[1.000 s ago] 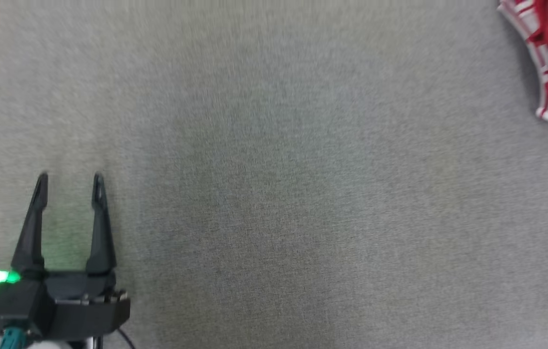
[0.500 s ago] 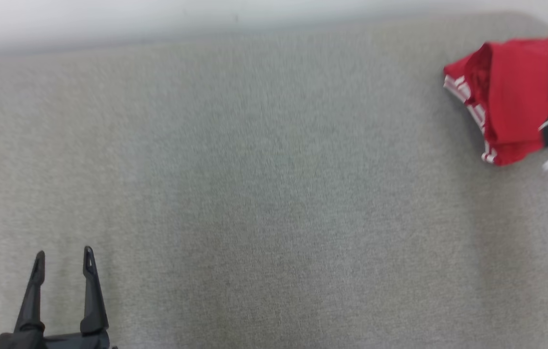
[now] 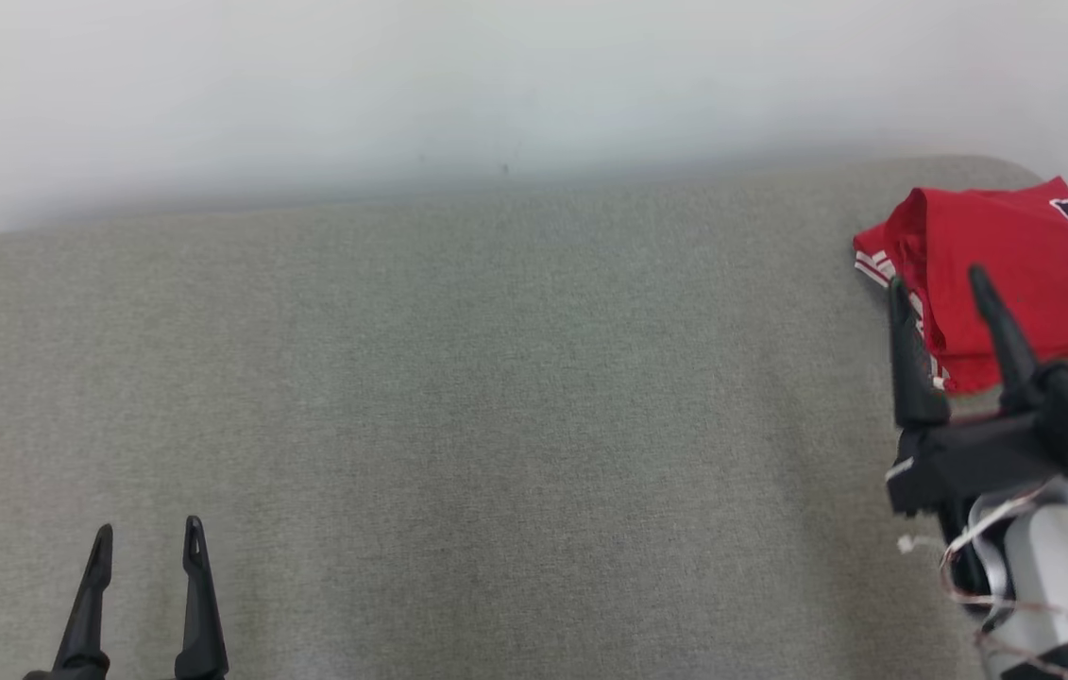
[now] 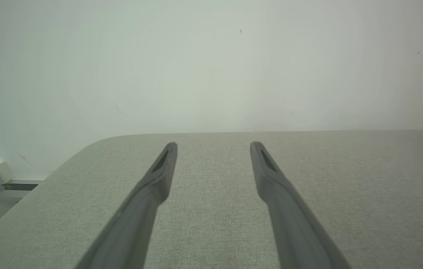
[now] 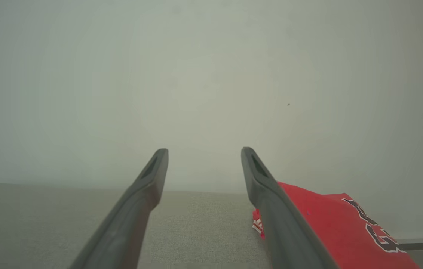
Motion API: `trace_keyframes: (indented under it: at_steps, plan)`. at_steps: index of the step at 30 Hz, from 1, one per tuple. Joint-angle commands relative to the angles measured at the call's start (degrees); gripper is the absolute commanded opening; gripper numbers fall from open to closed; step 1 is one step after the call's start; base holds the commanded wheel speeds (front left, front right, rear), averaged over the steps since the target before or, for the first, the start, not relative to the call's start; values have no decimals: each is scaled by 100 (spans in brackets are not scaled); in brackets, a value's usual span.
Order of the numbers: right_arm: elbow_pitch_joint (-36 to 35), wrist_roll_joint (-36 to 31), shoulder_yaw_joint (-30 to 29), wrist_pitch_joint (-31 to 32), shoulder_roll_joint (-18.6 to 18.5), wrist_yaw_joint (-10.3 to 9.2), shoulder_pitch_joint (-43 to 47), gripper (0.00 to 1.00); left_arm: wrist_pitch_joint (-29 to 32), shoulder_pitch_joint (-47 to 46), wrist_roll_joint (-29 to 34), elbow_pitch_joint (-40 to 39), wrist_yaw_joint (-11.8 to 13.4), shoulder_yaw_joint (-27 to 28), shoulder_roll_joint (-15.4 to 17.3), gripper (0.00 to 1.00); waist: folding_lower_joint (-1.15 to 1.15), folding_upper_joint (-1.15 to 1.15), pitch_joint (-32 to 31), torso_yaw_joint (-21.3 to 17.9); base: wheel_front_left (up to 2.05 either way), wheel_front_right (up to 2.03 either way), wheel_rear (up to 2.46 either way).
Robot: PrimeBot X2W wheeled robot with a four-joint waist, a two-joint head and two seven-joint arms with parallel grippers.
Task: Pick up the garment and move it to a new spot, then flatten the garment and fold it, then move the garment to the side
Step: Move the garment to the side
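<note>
Your right gripper point(image 3: 935, 279) has its fingers spread and pinches nothing, poised at the near left edge of the red garment point(image 3: 996, 227), which lies as a folded bundle at the far right corner of the grey desk point(image 3: 496, 378). Your left gripper point(image 3: 148, 525) is likewise spread and empty, well apart at the near left. The fold looks done and set aside, so just draw the right arm back, its fingertips already high enough to clear the top layer.
</note>
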Motion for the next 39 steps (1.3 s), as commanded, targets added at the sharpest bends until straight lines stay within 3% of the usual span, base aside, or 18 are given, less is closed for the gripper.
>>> trace_keyframes:
  at_steps: [1,10,20,39]
  plan:
    - [-70,-38,-38,-31,93,-18,180,100,-15,68,21,17,-18,16,-17,100,2,1,-131,97,0,0,0]
    - [-207,-94,-297,-116,561,-18,1117,100,-15,152,28,254,-40,56,-26,100,2,1,-299,153,0,0,0]
    - [-146,-67,-180,-235,977,-18,1779,100,-15,174,57,463,-87,92,-31,100,2,1,-446,172,0,0,0]
    - [-90,-180,-54,-263,1284,-18,2144,100,-15,99,154,856,-115,139,-34,100,2,1,-530,276,0,0,0]
